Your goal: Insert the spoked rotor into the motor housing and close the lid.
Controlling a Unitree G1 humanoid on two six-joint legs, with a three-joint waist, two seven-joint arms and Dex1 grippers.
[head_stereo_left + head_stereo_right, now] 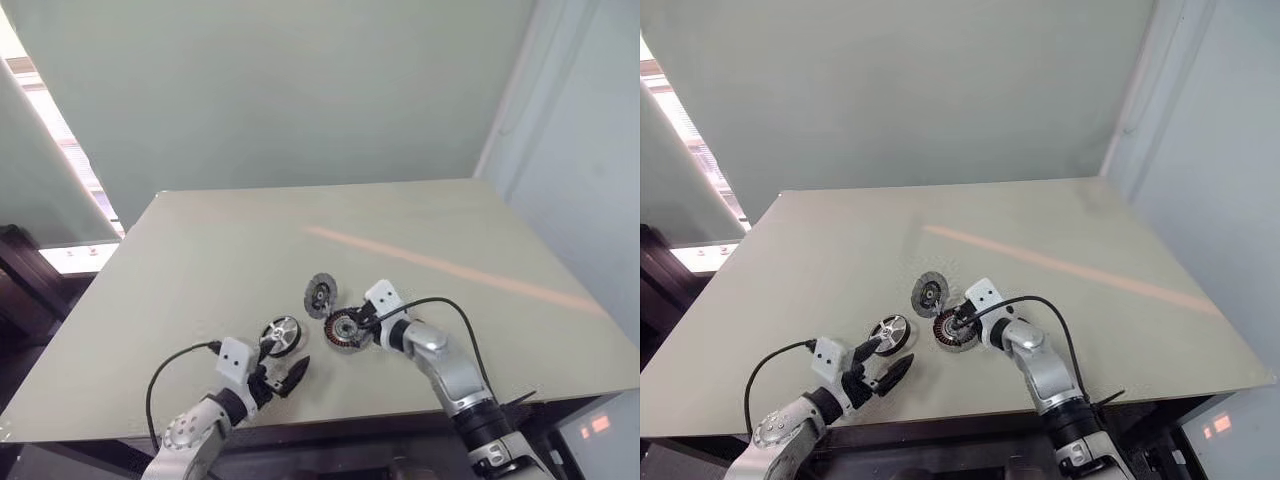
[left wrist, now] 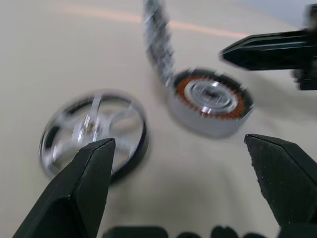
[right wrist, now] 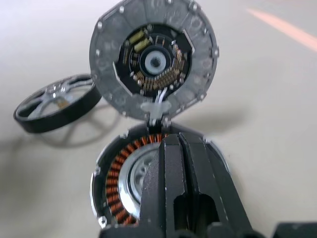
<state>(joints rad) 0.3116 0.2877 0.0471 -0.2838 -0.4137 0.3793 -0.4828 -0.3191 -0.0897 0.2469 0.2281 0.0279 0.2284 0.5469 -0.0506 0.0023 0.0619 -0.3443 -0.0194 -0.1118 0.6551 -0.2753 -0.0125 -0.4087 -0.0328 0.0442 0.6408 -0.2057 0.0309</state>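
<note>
From the head camera, nearest the table's front edge is the left gripper (image 1: 288, 375), its black fingers spread wide and holding nothing, just short of the spoked rotor (image 1: 281, 335). The rotor lies on the pale table (image 1: 200, 250), just left of the motor housing (image 1: 346, 329). The right gripper (image 1: 352, 326) has its fingers pressed together with the tips over the housing. The lid (image 1: 320, 295) stands tilted up just behind the housing.

In the left wrist view, the two spread fingers (image 2: 79, 193) frame the scene: the rotor (image 2: 91, 131) lies flat close by, the housing (image 2: 210, 101) beyond it shows its copper windings, and the lid (image 2: 157, 37) rises edge-on behind. The other arm's gripper (image 2: 233, 52) reaches in over the housing.

In the right wrist view, the closed fingers (image 3: 181, 183) rest over the housing (image 3: 116, 183); whether they touch it I cannot tell. The lid (image 3: 153, 59) stands open, joined at the housing's rim, and the rotor (image 3: 54, 101) lies beside them.
</note>
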